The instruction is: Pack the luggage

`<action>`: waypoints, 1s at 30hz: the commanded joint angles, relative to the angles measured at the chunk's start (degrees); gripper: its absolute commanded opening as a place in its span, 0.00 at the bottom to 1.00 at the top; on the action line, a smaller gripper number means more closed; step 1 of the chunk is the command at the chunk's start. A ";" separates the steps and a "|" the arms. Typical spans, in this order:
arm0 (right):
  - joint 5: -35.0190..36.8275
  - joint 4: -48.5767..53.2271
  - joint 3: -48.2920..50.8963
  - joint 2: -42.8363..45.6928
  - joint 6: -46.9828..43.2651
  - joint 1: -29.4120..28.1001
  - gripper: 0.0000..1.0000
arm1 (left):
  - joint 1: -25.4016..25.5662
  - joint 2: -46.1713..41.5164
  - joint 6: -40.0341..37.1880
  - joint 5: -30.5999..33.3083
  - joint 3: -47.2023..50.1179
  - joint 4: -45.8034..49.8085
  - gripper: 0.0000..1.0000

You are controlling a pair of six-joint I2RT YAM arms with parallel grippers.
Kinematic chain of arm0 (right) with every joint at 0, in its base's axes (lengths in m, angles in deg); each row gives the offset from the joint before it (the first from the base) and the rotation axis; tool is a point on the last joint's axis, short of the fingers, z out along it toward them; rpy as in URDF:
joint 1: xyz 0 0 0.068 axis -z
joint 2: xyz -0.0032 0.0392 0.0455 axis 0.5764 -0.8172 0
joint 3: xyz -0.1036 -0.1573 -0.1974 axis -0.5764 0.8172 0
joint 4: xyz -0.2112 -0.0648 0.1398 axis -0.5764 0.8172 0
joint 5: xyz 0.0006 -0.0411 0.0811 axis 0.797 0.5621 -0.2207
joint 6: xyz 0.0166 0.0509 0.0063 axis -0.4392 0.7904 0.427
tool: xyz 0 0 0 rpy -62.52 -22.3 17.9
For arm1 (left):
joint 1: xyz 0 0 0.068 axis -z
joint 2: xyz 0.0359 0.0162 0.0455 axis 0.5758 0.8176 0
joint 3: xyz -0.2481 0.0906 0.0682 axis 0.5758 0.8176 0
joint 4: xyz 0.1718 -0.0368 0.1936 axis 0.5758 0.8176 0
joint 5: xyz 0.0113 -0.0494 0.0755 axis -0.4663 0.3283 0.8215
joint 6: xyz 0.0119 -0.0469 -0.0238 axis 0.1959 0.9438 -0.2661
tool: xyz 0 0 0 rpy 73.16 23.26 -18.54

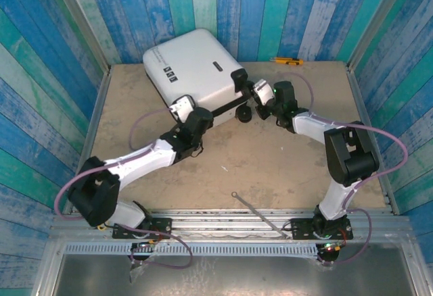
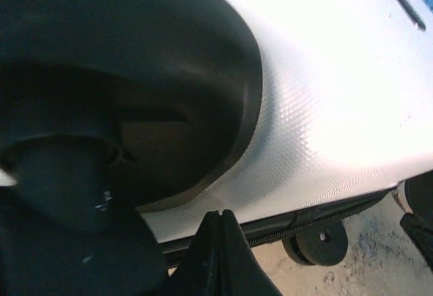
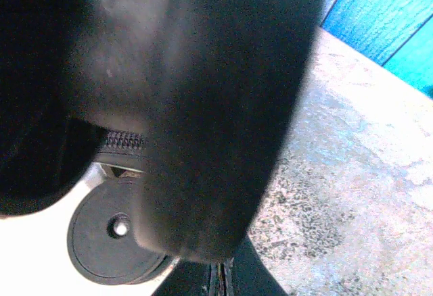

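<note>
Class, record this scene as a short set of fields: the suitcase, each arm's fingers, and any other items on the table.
Luggage: white hard-shell suitcase, shut, flat at the far side of the table
Wheel: black wheel on its near edge
Left arm: left fingers shut, at the near-left corner
Right arm: right fingers shut, beside the near-right corner
Other: thin metal rod near the arm bases; small yellow object by the back wall

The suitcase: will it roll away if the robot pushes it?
Probably not: the suitcase lies flat, so its black wheels likely won't help and it should slide. Its hard white shell looks stiff, and maybe slippery to grip.
</note>
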 commanded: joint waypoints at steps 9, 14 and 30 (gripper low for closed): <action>-10.01 2.69 -5.73 -1.42 4.06 5.73 0.00 | -12.00 -14.08 -3.97 5.06 6.89 7.08 0.00; -13.46 6.97 -11.10 -5.23 6.72 6.52 0.00 | -12.21 -19.06 -10.97 0.35 7.68 0.44 0.00; -17.17 8.29 -16.30 -9.87 7.75 7.05 0.00 | -10.91 9.76 -32.38 -43.24 -34.85 15.65 0.83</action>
